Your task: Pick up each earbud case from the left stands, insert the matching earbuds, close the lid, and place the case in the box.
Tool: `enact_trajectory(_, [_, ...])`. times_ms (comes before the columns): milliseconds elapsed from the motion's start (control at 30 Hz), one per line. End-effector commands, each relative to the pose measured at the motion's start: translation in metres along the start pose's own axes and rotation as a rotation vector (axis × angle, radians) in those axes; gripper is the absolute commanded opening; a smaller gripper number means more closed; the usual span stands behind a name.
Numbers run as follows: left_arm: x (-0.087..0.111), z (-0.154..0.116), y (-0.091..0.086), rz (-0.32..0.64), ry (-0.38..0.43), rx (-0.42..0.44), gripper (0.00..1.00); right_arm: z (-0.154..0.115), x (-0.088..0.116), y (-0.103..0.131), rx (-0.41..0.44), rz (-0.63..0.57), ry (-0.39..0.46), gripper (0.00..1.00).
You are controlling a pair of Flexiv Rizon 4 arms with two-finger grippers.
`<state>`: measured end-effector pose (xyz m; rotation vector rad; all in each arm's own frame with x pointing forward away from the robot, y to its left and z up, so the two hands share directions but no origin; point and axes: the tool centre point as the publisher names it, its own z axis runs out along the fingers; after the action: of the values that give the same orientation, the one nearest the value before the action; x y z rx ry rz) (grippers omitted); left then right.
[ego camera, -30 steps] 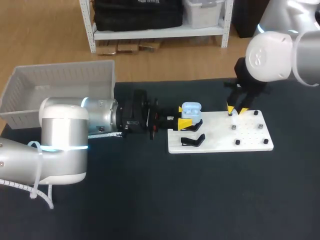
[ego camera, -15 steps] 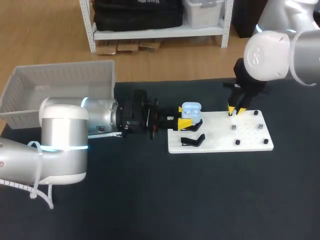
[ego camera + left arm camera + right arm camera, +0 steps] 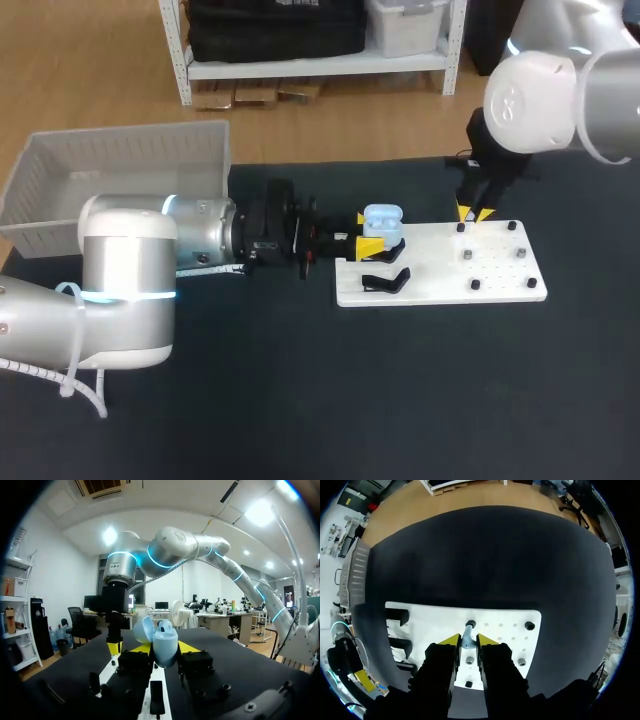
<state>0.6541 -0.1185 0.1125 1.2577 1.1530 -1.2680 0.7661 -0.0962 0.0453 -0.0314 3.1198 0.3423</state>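
A light blue earbud case (image 3: 382, 220) with its lid open is held above the left end of the white board (image 3: 440, 270). My left gripper (image 3: 371, 240) is shut on the case from both sides. In the left wrist view the case (image 3: 163, 641) fills the gap between my left gripper's (image 3: 162, 649) yellow tips. My right gripper (image 3: 474, 213) hangs just above the board's far edge. In the right wrist view my right gripper (image 3: 468, 640) is shut on a small pale earbud (image 3: 468, 631), which hangs above the board (image 3: 505, 622).
An empty black stand (image 3: 385, 281) sits on the board in front of the case. Small pegs (image 3: 467, 255) dot the board's right half. The white box (image 3: 120, 175) stands at the table's far left, behind my left arm.
My right gripper has closed on the earbud and lifted it off the board, moving slightly up. My left arm and the case have stayed put.
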Motion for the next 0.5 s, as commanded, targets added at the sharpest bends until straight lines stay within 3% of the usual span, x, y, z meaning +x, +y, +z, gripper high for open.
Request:
enact_trajectory(33, [0.001, 0.000, -0.001, 0.003, -0.002, -0.005, 0.00, -0.016, 0.015, 0.003, 0.019, 0.005, -0.030, 0.00])
enact_trajectory(233, [0.001, 0.000, -0.001, 0.003, -0.002, -0.005, 0.00, -0.054, 0.029, 0.018, 0.050, 0.007, -0.043, 0.00])
enact_trajectory(500, [0.001, 0.000, -0.001, 0.003, -0.002, -0.005, 0.00, -0.109, 0.055, 0.058, 0.084, -0.001, -0.016, 0.00])
